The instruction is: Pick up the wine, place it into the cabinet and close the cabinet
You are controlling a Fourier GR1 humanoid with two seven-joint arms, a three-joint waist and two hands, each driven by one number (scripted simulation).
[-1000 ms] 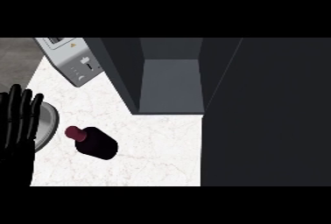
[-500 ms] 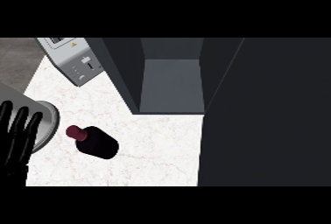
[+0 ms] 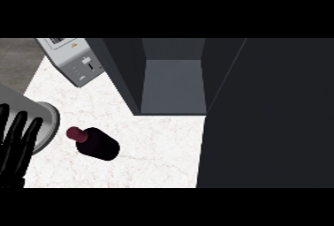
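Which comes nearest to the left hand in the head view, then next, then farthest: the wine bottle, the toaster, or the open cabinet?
From the left hand at the view's left edge:
1. Wine bottle, standing on the counter just right of the fingers.
2. Toaster, up at the counter's far left corner.
3. Open cabinet, farther right, beyond the bottle.

A single head view is looking steeply down, close above the white marble counter, with the open dark grey cabinet sitting at that counter's far edge.
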